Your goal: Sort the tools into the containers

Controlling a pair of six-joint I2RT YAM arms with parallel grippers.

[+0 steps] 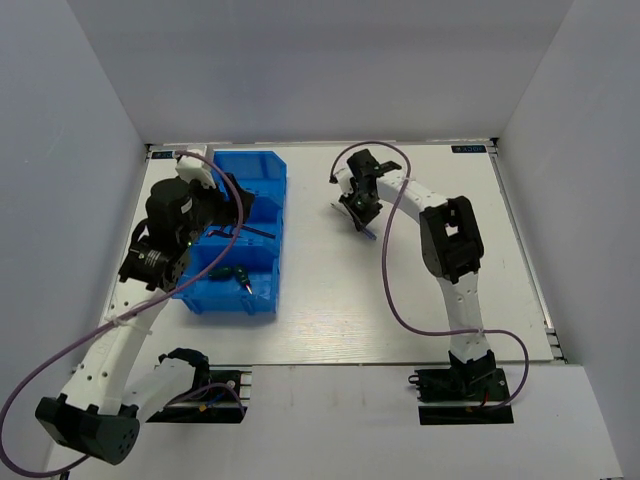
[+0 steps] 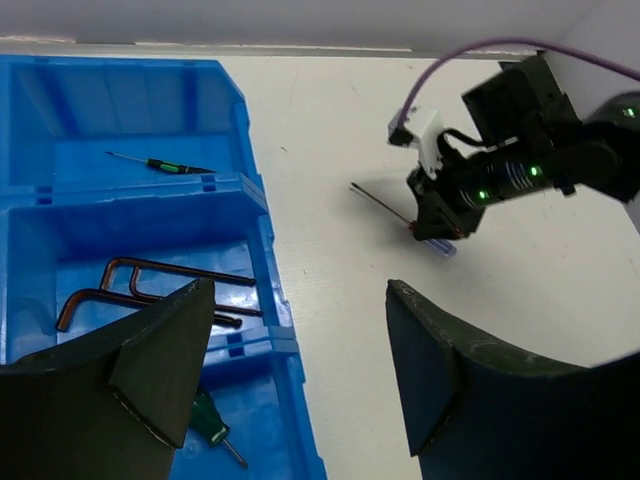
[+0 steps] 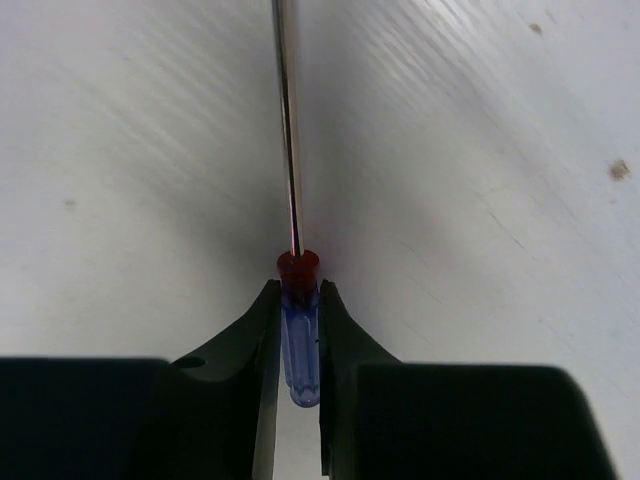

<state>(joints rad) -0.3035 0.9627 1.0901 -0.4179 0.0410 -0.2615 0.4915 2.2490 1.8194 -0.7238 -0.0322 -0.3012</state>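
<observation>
The thin screwdriver with a clear blue plastic handle and a red collar (image 3: 300, 345) is clamped between the two black fingers of the right pincer (image 3: 297, 297), which is narrowed onto the handle. Its steel shaft runs straight out ahead of the fingertips, low over the white table (image 3: 480, 150); whether it touches cannot be told. Well off to that pincer's left stands the row of three joined bright blue plastic bins (image 2: 255, 200). The left pincer (image 2: 300, 370) hangs over the row's table-side edge, spread wide and holding nothing. Partly under one of its fingers (image 2: 165, 350), the middle bin holds reddish-brown L-shaped hex keys (image 2: 180, 271). Beyond the fingertips, the far bin holds a slim dark screwdriver (image 2: 175, 166). The bin nearest the pincer holds a green-handled screwdriver (image 2: 208, 413).
</observation>
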